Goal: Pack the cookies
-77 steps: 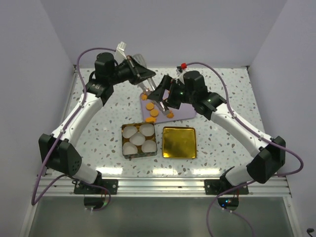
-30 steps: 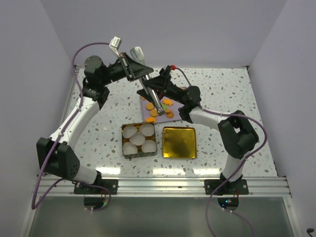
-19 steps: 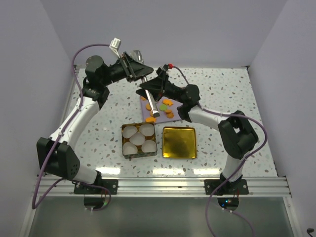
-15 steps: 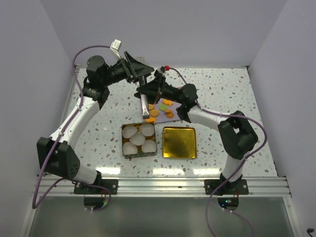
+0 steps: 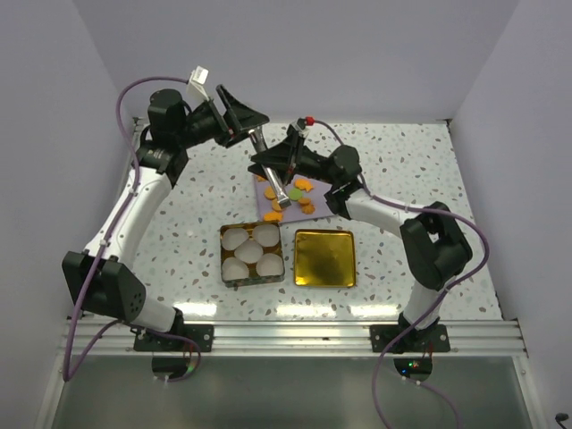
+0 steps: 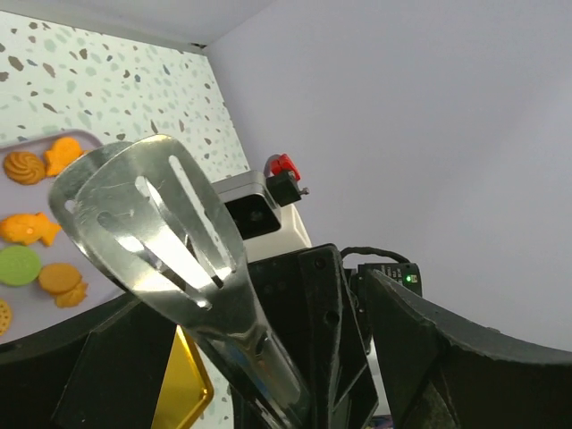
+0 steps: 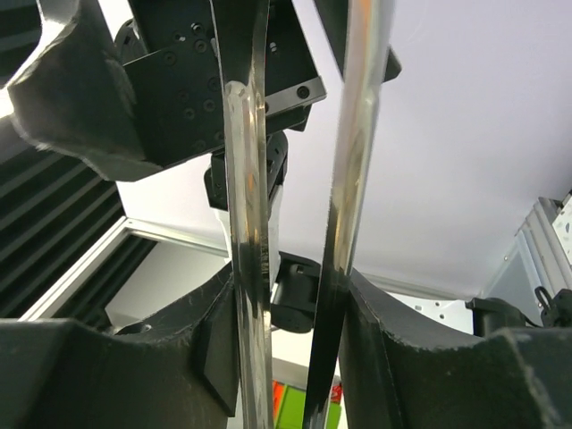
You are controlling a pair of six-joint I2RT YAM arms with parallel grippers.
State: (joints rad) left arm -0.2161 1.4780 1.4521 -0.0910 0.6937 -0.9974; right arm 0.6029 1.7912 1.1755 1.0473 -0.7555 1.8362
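Upper centre of the overhead view: the left gripper has spread wide, releasing the slotted tongs — the right gripper now pinches them, ready for the cookies.

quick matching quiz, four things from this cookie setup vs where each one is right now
Things:
1 tongs
2 cookies
3 paper cups
4 gold tin

Places:
a on the lilac tray
b empty, just right of the silver tin
c clamped between the right gripper's fingers
d inside the silver tin

Pairs: 1-c, 2-a, 3-d, 4-b
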